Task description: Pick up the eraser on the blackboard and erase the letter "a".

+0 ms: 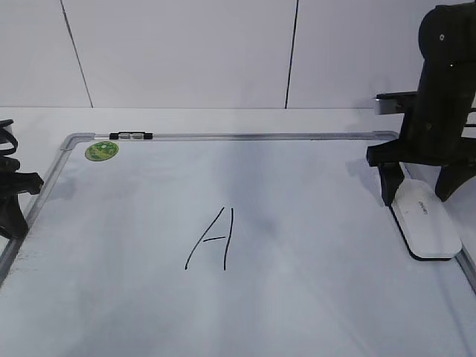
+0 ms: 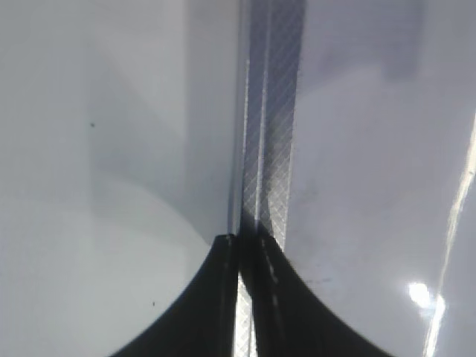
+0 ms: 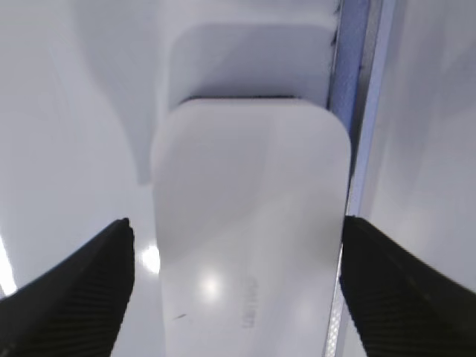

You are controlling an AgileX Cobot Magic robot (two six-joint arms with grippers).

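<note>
The white eraser (image 1: 425, 222) lies on the blackboard (image 1: 312, 223), a white dry-erase board, close to its right frame. My right gripper (image 1: 416, 195) is open, with one finger on each side of the eraser's far end. In the right wrist view the eraser (image 3: 249, 178) fills the space between the open fingers (image 3: 236, 223), and I cannot tell if they touch it. A tall capital "A" (image 1: 212, 238) is in the board's middle. No lowercase "a" shows in any view. My left gripper (image 1: 13, 216) is shut and empty (image 2: 239, 239) over the board's left frame (image 2: 271, 111).
A round green sticker (image 1: 102, 151) sits in the board's far left corner. A small black-and-clear marker pen (image 1: 131, 136) lies on the far frame beside it. The board's right frame (image 3: 355, 149) runs just beside the eraser. A white wall stands behind.
</note>
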